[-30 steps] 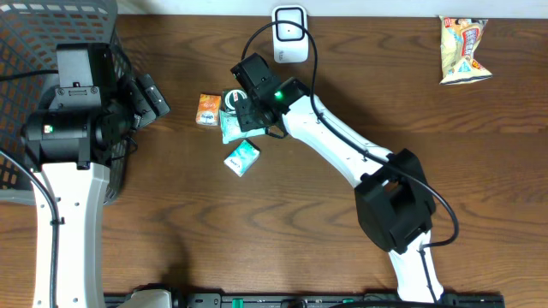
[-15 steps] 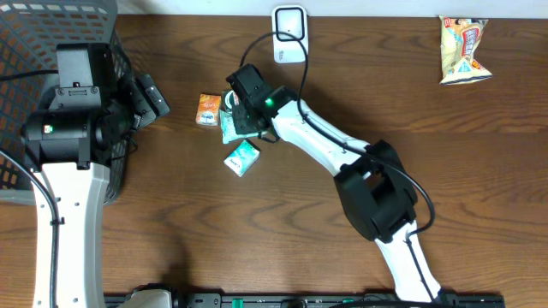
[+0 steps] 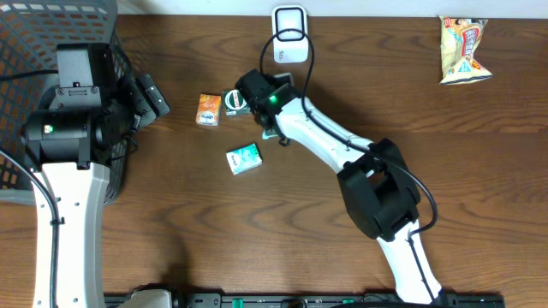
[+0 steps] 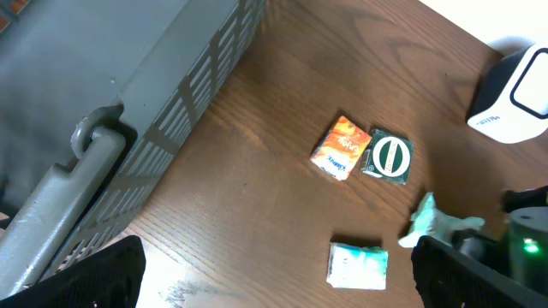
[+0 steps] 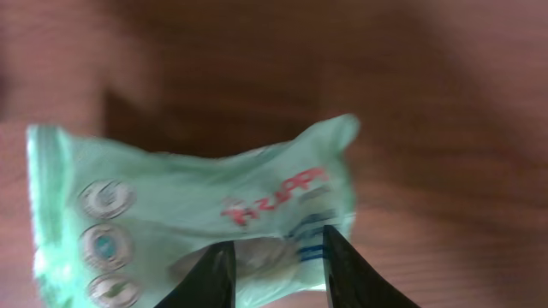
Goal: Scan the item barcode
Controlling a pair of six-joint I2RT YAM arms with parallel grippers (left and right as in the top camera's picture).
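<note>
My right gripper [image 3: 267, 120] is partly open and opening at a mint-green snack packet [image 5: 197, 205], whose lower edge is between the two dark fingers [image 5: 218, 274]. In the overhead view only a corner of that packet [image 3: 271, 133] shows under the gripper, just in front of the white barcode scanner [image 3: 289, 36]. The left wrist view shows the same packet [image 4: 431, 219] beside the right arm. My left gripper [image 3: 151, 96] stands wide open and holds nothing, next to the basket.
An orange packet [image 3: 208, 109], a dark green packet with a round logo [image 3: 235, 103] and a teal-and-white packet [image 3: 244, 159] lie on the wooden table. A grey mesh basket [image 3: 26, 34] fills the far left. A chips bag [image 3: 463, 50] lies at the back right.
The right gripper closed on the mint-green packet and carried it right, away from the other packets. The teal-and-white packet turned slightly. The left arm stayed still.
</note>
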